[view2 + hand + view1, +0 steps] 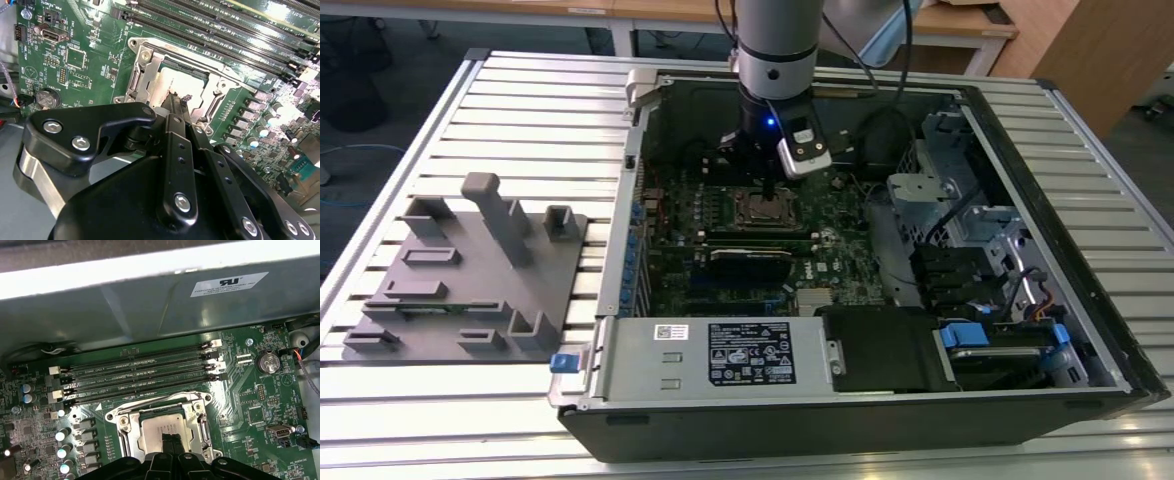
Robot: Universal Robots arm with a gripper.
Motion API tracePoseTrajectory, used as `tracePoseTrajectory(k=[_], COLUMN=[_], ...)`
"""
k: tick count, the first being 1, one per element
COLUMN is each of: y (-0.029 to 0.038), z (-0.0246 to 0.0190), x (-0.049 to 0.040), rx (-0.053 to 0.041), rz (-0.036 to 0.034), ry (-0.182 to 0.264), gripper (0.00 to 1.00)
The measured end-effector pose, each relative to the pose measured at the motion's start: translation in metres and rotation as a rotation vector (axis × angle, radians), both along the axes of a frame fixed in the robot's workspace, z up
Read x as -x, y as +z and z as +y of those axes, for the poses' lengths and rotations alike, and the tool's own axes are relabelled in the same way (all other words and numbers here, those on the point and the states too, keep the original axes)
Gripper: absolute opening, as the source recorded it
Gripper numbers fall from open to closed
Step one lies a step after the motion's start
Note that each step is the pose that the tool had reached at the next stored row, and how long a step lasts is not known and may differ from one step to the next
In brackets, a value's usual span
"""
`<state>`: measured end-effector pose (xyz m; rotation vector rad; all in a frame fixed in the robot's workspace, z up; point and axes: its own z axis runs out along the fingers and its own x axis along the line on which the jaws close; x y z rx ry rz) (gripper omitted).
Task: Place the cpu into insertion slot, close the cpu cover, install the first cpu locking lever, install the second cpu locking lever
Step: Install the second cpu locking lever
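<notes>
Nearest in the exterior view we see the slatted metal bench [454, 420] carrying an open computer case [1107, 370]. Along the case's near edge lies a silver power supply [707, 352]. To the exterior view's left of the case, a grey fixture block [467, 285] with upright posts rests on the bench.

Farther in, the green motherboard [720, 240] covers the case floor. On it sits the insertion slot [765, 208], and the arm [777, 40] comes down from the far side with its gripper [765, 190] right over that slot.

In both wrist views the cpu [162, 427] lies flat inside the insertion slot [162, 426], its dull silver top showing through the window of the cpu cover [145, 75], which lies down over the socket. The jaws are drawn narrow, their black tips close together and resting on or just above the chip's top; we cannot tell whether they touch it, and they hold nothing that we can see.

Beyond the socket in the first wrist view run four long black memory slots [140, 372], and past them the grey case wall [150, 305]. A coin battery [268, 362] sits beside the slots.
</notes>
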<state>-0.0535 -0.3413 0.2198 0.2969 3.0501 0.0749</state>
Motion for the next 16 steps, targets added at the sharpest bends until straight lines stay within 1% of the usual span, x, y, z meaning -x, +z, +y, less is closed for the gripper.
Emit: tracePoseTrajectory(k=[5, 12, 16], y=[0.0001, 0.0057, 0.0059], z=[0.0000, -0.0001, -0.0005], x=[0.0000, 0.0000, 0.0000], rx=[-0.0001, 0.0000, 0.0000], rz=[-0.0001, 0.0000, 0.0001], ry=[0.000, 0.000, 0.000], gripper=[0.10, 0.10, 0.10])
